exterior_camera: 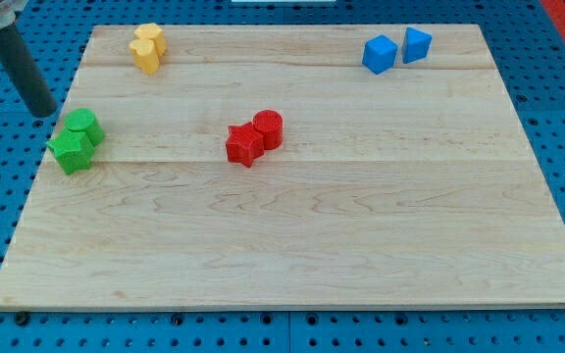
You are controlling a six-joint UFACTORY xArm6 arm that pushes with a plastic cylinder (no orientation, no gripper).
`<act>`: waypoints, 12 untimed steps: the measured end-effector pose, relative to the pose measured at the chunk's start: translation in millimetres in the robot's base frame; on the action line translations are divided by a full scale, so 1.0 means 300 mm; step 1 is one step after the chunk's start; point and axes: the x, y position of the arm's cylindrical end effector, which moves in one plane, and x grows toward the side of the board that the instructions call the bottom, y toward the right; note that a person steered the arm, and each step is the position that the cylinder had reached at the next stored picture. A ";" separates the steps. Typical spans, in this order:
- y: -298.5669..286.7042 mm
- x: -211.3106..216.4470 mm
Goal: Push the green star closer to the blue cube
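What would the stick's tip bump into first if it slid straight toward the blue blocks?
Probably the green blocks: my tip sits just left of the green star and its green neighbour. Past them lies open board, then the blue cube. Depth is uncertain.

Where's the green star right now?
The green star sits at the board's left edge, touching another green block, with my tip just up-left of them.

Bright, even light, soft short shadows, sharp focus throughout
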 end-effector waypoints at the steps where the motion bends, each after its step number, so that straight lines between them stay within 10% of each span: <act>1: 0.000 0.069; 3: 0.017 0.285; 7: 0.474 -0.182; 9: 0.000 -0.162; 12: 0.083 -0.152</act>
